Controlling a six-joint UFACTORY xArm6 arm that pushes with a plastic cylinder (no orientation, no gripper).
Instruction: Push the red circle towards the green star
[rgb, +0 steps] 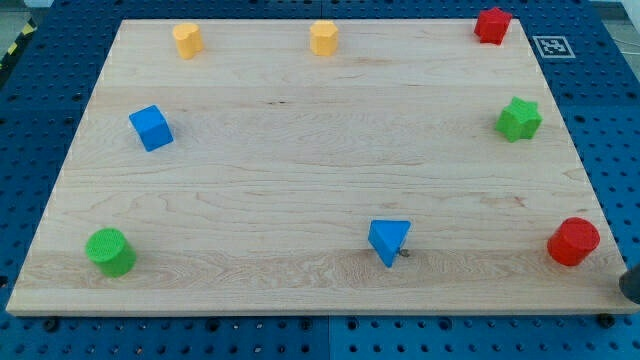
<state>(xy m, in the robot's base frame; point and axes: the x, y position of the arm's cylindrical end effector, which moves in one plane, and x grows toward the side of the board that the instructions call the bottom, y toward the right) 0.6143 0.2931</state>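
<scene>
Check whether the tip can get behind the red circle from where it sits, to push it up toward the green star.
Probably yes. My tip sits off the board's bottom right corner, just right of and below the red circle, with nothing between. The green star lies above.

Your arm barely shows: only a dark, rounded bit of the rod sits at the view's right edge near the bottom corner, cut off by the frame. Your tip (631, 284) appears low there, but you cannot make out its very end clearly.
</scene>
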